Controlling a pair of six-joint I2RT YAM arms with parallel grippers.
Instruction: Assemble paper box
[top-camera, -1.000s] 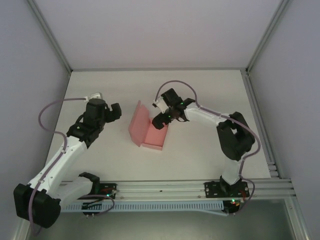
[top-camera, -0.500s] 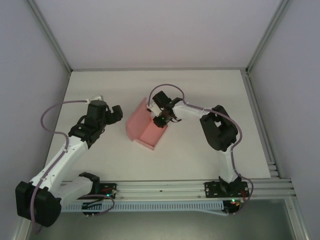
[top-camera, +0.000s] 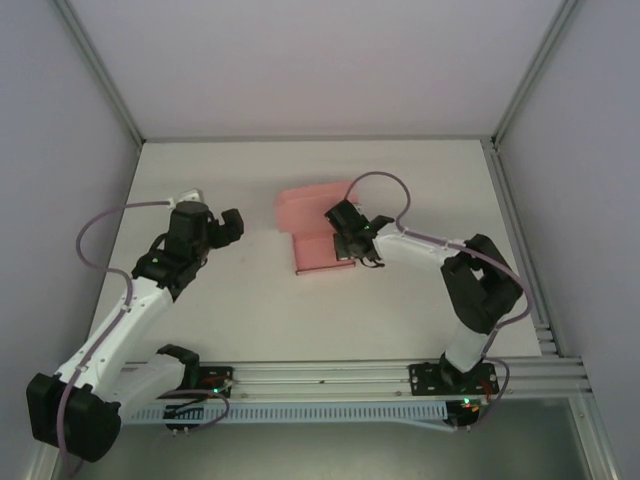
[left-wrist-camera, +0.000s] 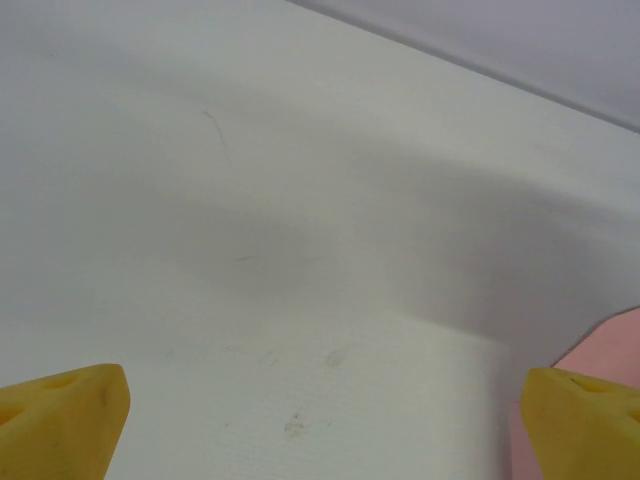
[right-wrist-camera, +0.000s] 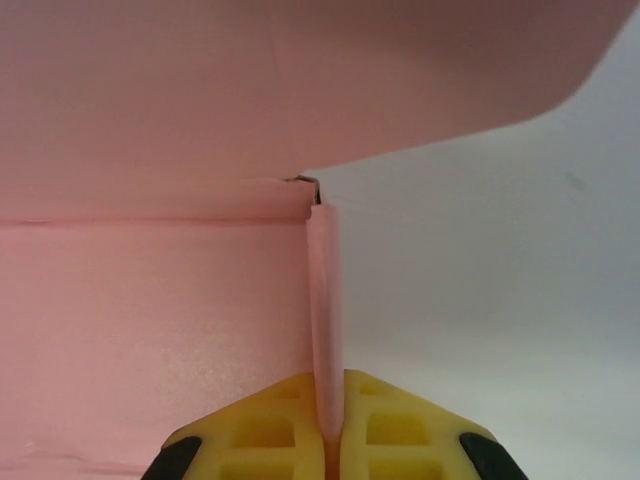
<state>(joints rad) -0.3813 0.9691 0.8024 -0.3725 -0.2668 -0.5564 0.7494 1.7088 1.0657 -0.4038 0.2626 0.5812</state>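
The pink paper box (top-camera: 318, 226) lies near the table's middle, its tray toward me and its lid flap spread out behind it. My right gripper (top-camera: 347, 243) is shut on the box's right side wall (right-wrist-camera: 324, 300); in the right wrist view the thin card edge runs straight down between the two yellow fingertips (right-wrist-camera: 265, 430), with the lid arching overhead. Left of the box, apart from it, my left gripper (top-camera: 230, 227) stands open. Its yellow fingertips (left-wrist-camera: 60, 415) sit wide apart over bare table, and a pink corner of the box (left-wrist-camera: 615, 345) shows at the right edge.
The white table (top-camera: 230, 300) is walled by grey panels on three sides, with a metal rail (top-camera: 330, 378) along the near edge. Bare surface lies in front of the box and behind it.
The right gripper has swung the box round and laid it down: the lid stood up and leaned left, now it lies spread toward the back. The left arm has barely moved.
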